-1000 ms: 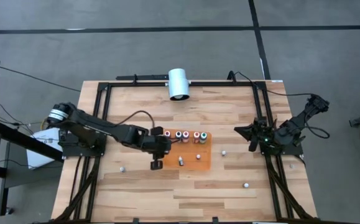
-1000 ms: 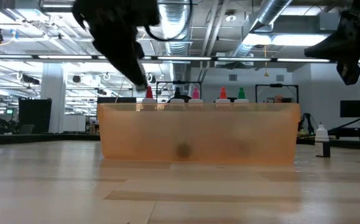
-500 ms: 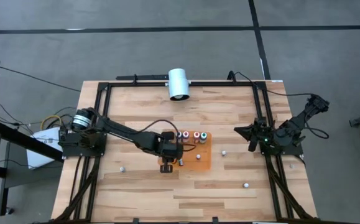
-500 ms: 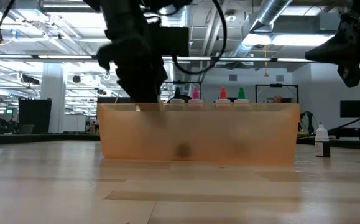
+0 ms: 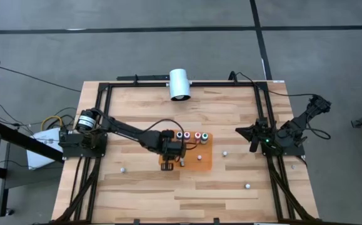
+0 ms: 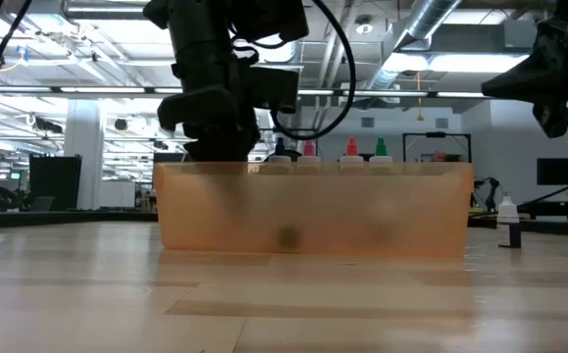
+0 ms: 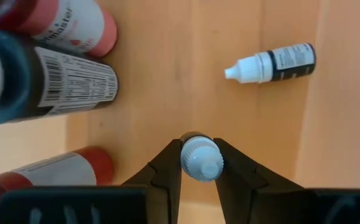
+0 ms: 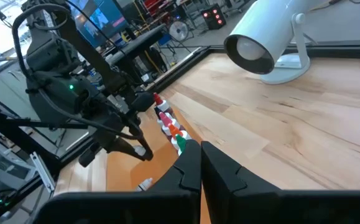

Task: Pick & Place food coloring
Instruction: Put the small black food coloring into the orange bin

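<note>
Since the earlier frame: left arm swung from beside the orange rectangular tray's (image 5: pixel 206 161) left end to above that end, and lowered.

High view: left gripper (image 5: pixel 168 164) over the tray's left end, at the middle of the light wooden table (image 5: pixel 231 112). Row of tiny upright food coloring bottles (image 5: pixel 192 135) with coloured tops along the tray's far edge. Three small white pieces loose on the bare wood, at left, right and near right of the tray. Large white cylinder (image 5: pixel 180 84) at the table's far edge. Right gripper (image 5: pixel 251 139) parked at the table's right edge.

Low view: left gripper (image 6: pixel 227 147) down at the tray's left end; pink, red and green tops (image 6: pixel 351 148) visible above its rim.

Left wrist view: dark fingers (image 7: pixel 167 169) clamped on a small white-capped bottle (image 7: pixel 201 157), seen cap-on. Another white-capped dark-labelled bottle (image 7: pixel 270 63) lying on its side on the orange surface, well apart. Red and dark bottles alongside.

Right wrist view: right gripper (image 8: pixel 200 163) fully closed, holding nothing; coloured bottles (image 8: pixel 169 123) and left arm farther off.
</note>
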Robot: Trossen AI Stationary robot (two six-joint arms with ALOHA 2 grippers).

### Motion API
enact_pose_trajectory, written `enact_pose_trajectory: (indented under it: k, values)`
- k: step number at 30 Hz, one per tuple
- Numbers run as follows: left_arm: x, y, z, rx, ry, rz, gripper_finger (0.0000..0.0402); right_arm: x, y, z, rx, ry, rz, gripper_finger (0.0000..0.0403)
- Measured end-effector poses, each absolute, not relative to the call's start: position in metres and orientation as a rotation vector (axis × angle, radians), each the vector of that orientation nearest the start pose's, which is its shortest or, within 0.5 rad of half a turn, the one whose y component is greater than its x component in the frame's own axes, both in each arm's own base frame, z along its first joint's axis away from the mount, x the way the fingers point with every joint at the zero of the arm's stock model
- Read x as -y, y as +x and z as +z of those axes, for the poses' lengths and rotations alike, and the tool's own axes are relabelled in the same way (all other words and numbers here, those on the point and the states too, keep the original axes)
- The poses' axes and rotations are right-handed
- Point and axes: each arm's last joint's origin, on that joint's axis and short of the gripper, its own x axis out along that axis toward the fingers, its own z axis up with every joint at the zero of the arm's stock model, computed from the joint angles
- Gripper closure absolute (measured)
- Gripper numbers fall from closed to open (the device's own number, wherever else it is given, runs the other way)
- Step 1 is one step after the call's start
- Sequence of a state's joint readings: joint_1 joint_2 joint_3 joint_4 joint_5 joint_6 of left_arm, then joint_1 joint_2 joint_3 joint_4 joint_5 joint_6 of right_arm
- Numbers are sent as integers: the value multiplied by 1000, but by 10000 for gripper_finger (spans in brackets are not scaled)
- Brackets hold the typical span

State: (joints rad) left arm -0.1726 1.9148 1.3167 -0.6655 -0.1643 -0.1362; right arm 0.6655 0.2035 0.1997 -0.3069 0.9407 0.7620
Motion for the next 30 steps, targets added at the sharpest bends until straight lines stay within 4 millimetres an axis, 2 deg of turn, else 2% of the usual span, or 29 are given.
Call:
enact_pose_trajectory:
  k: [9, 21, 30]
  values:
    - [58, 370, 172, -1242, 113, 66, 329, -36, 83, 190, -100, 530, -337, 402]
    - [58, 370, 172, -1243, 153, 36, 266, -36, 83, 190, -99, 535, -338, 402]
    - [58, 369, 176, -1268, 158, 37, 255, -36, 83, 190, -99, 539, -338, 402]
